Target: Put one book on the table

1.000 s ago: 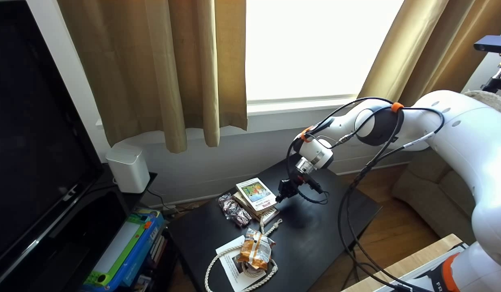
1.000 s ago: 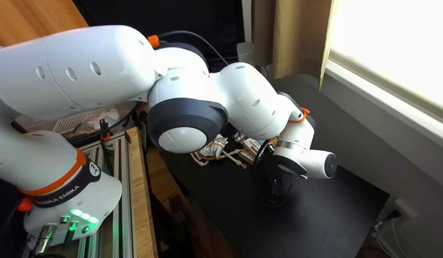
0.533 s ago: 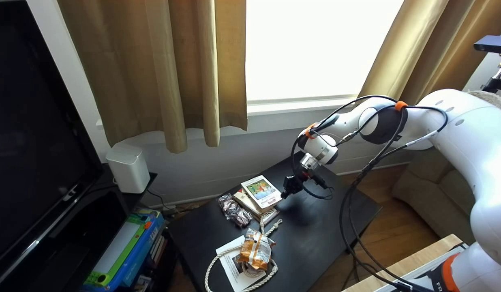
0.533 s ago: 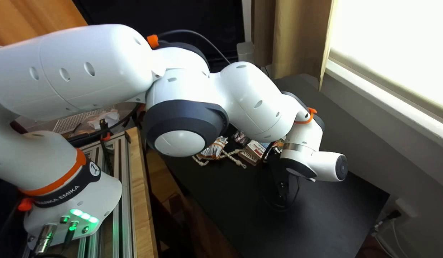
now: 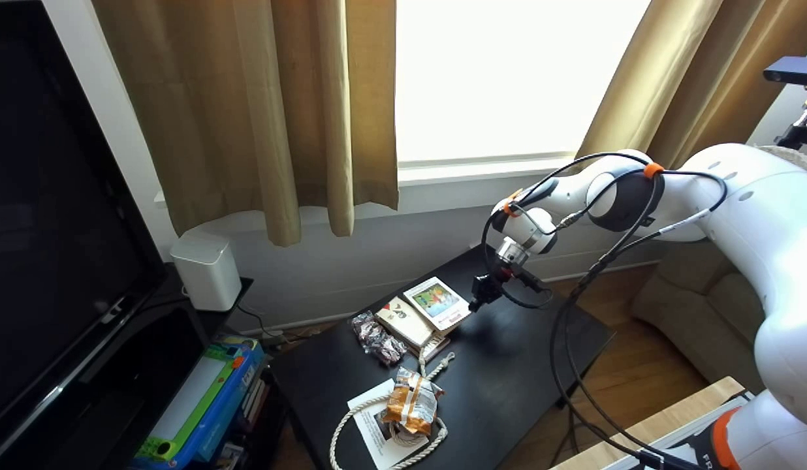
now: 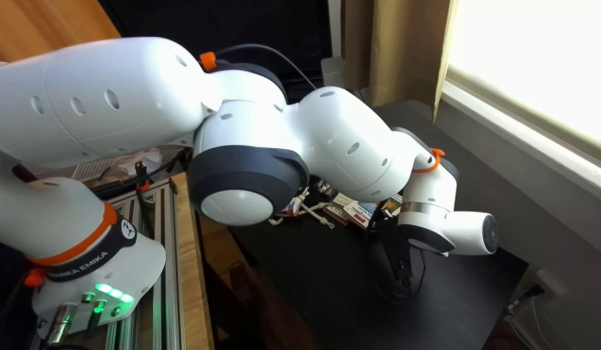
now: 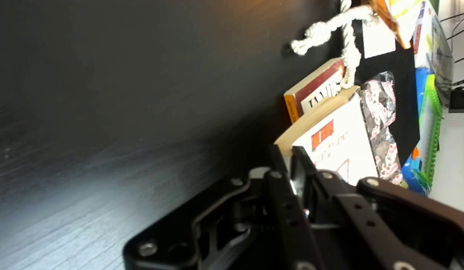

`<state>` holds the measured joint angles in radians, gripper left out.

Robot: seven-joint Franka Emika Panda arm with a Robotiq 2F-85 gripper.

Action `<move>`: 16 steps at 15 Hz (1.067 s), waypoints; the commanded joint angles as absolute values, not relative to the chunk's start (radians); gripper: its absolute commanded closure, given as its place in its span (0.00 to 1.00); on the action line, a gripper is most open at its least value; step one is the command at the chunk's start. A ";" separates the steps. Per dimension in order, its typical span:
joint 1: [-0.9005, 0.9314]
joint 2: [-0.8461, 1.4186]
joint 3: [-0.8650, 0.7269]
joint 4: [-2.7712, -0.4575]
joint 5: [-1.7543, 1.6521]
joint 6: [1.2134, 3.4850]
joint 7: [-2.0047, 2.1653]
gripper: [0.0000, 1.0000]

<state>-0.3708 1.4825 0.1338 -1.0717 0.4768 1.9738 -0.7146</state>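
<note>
In an exterior view, the claw (image 5: 473, 307) and the picture-covered book (image 5: 437, 303) it pinches shift together toward two o'clock over the worktop (image 5: 498, 372), baring more of the cream book (image 5: 402, 321) at its eight o'clock. In an exterior view, the wrist (image 6: 429, 194) swings toward just past three o'clock, while the dark-banded joint (image 6: 247, 169) drops toward seven o'clock and hides more of the orange-and-white packet (image 6: 295, 204).

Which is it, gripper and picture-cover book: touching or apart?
Touching. In an exterior view the gripper meets a corner of the picture-cover book with no visible gap, and the book has moved with it over the last second.
</note>
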 commanded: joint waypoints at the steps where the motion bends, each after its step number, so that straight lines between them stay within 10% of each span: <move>1: -0.378 1.501 0.119 -1.026 0.416 1.973 -0.691 0.97; 16: -0.383 1.499 0.069 -0.991 0.302 2.063 -0.624 0.86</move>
<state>-0.3792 1.4826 0.0662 -1.0122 0.3404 2.0414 -0.6587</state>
